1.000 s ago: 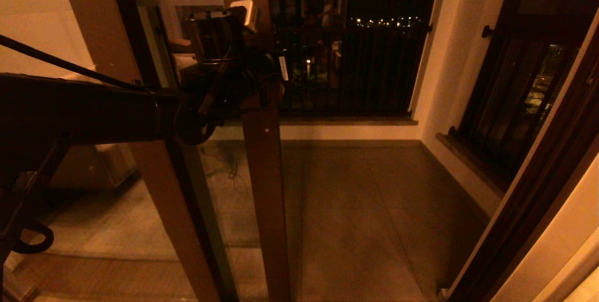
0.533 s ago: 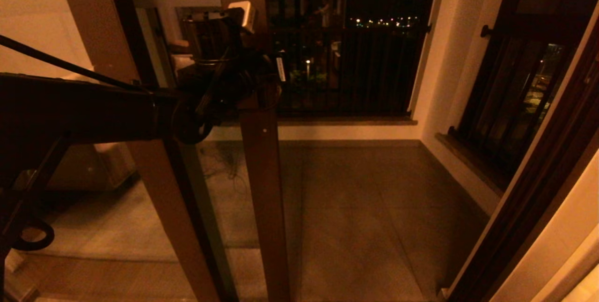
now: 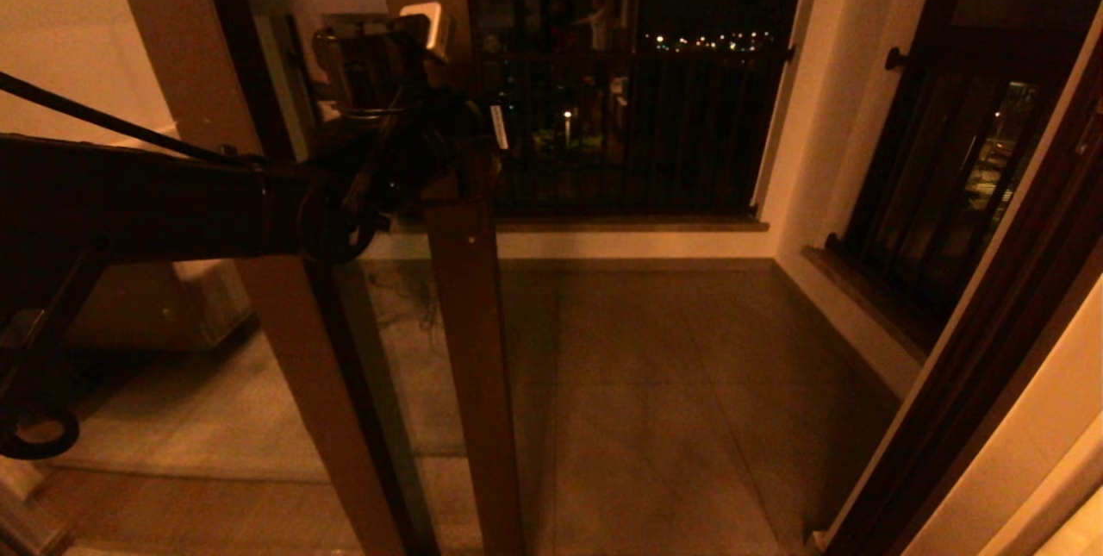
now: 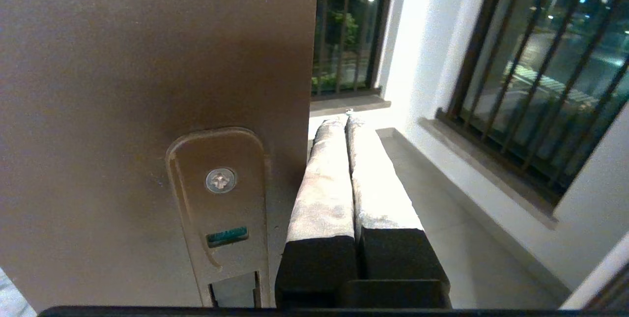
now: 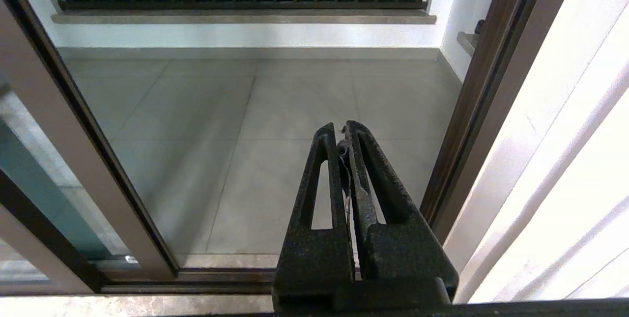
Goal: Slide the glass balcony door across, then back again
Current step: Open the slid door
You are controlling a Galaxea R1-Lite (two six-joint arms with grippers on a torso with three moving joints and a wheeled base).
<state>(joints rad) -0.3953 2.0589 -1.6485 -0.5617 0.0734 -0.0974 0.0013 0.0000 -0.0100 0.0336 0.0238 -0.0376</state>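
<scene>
The glass balcony door (image 3: 470, 349) stands partly slid across, its brown stile upright in the middle of the head view. My left gripper (image 4: 345, 123) is shut with nothing between its taped fingers (image 4: 319, 194). They lie against the free edge of the stile (image 4: 147, 61), beside the handle plate (image 4: 218, 209) with its screw. In the head view the left arm reaches in from the left and its wrist (image 3: 405, 151) covers the stile at handle height. My right gripper (image 5: 342, 130) is shut and empty, held low over the doorway, away from the door (image 5: 83, 159).
The unmoving pane's brown stile (image 3: 293, 340) slants just left of the door. The dark door jamb (image 3: 974, 384) bounds the opening on the right. Barred windows stand at the back (image 3: 638, 125) and right (image 3: 948, 177) of the tiled balcony floor (image 3: 672, 384). The floor track (image 5: 196, 277) runs below.
The door's stile has slid a little to the left, and my left wrist has gone left with it. The opening to the balcony is slightly wider.
</scene>
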